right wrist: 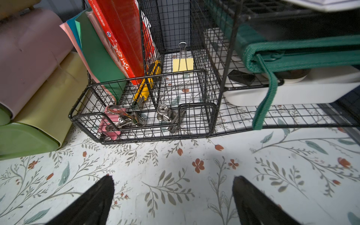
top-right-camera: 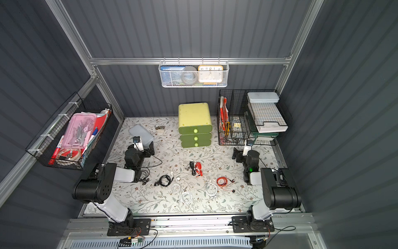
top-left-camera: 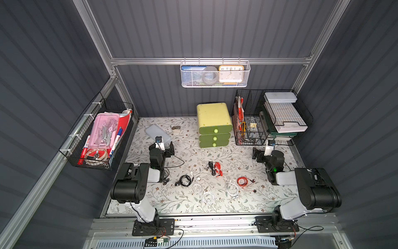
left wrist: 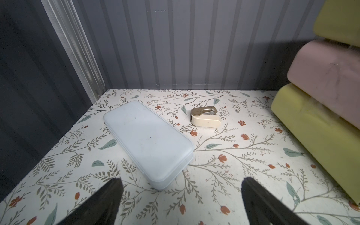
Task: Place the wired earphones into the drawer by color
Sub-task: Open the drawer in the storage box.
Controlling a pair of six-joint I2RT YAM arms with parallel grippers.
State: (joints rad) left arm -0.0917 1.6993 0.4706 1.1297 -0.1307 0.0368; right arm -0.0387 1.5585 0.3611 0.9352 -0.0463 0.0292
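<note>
Surveying the table in both top views: none of the sorting is done. The earphones lie loose at mid-table: a red coil (top-left-camera: pixel 242 181), a black coil (top-left-camera: pixel 185 180), white coils (top-left-camera: pixel 207 196), and a red-and-black bundle (top-left-camera: pixel 215 168) whose cables touch. The drawer chest (top-left-camera: pixel 214 129) stands at 12 o'clock of them, all three drawers shut.

Left claw (left wrist: pixel 181 179): jaws wide apart, empty, at 10 o'clock of the earphones, facing a pale case (left wrist: pixel 148 140) and a stapler (left wrist: pixel 206 119). Right claw (right wrist: pixel 173 176): jaws wide apart, empty, at 2 o'clock, facing the wire rack (right wrist: pixel 213 118).

Judgement: a drawer likely needs opening first. Pinch the small round knob (top-left-camera: pixel 216 130) squarely and pull straight toward 6 o'clock. The chest may slide, so the free claw could steady it. For pickup, come down over the thickest part of one coil, low to the table. Start with single-colour coils, as the mixed bundle risks dragging both colours.

Room: open table lies between chest and earphones. The rack sits just beside the chest at 3 o'clock. The white coils lie nearest the front edge, at 6 o'clock.
</note>
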